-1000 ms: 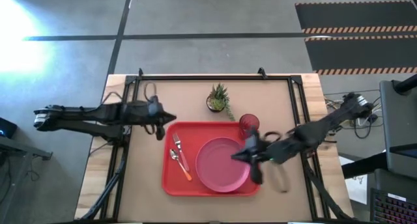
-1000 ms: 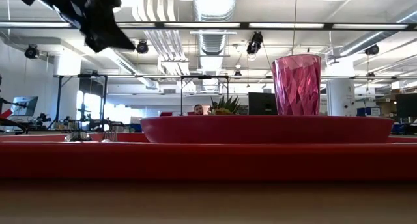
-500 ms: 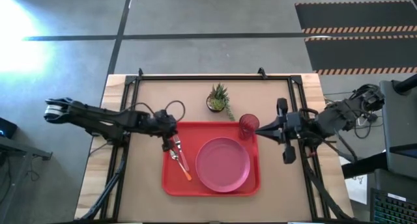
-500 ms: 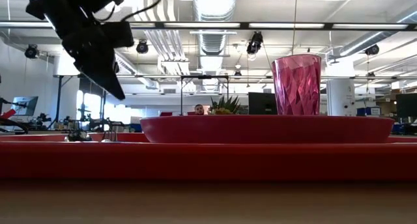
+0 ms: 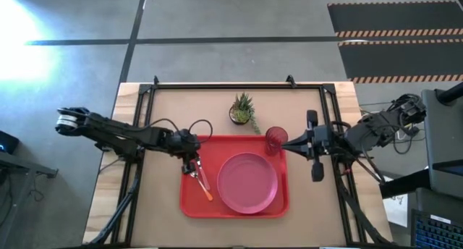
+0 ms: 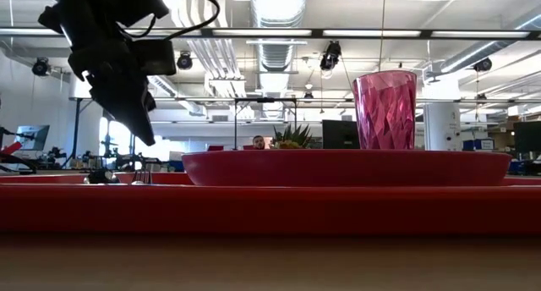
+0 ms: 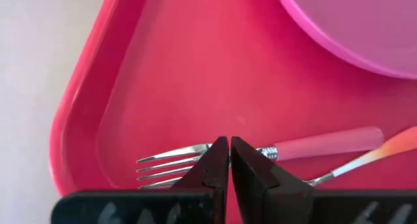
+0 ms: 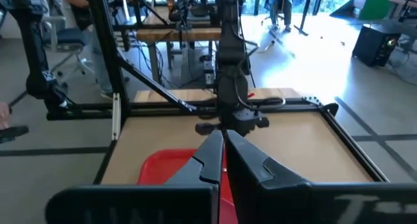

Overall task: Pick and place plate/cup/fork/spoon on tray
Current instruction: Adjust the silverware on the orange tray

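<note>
The red tray [image 5: 189, 205] lies mid-table. On it are the pink plate [image 5: 247, 182], the red-pink cup [image 5: 275, 140] upright at the far right corner, and, at the left, the pink-handled fork [image 7: 326, 144] and the orange-handled spoon [image 7: 391, 146] side by side. My left gripper [image 5: 192, 162] is shut and hovers just above the fork's neck [image 7: 264, 152]; the low view shows the left gripper [image 6: 148, 139] clear of the tray. My right gripper [image 5: 283, 142] is shut, level, just right of the cup and higher; the cup stands free in the low view [image 6: 385, 109].
A small potted plant [image 5: 243, 109] stands just beyond the tray's far edge. A black frame [image 5: 239, 85] runs round the table's far edge and sides. Bare tabletop [image 5: 159, 205] lies left and right of the tray.
My left gripper has gone from beyond the tray's far left corner toward the right and near edge, over the fork, and down. My right gripper has drawn back from over the plate's right rim toward the far right, and now points at the cup's side.
</note>
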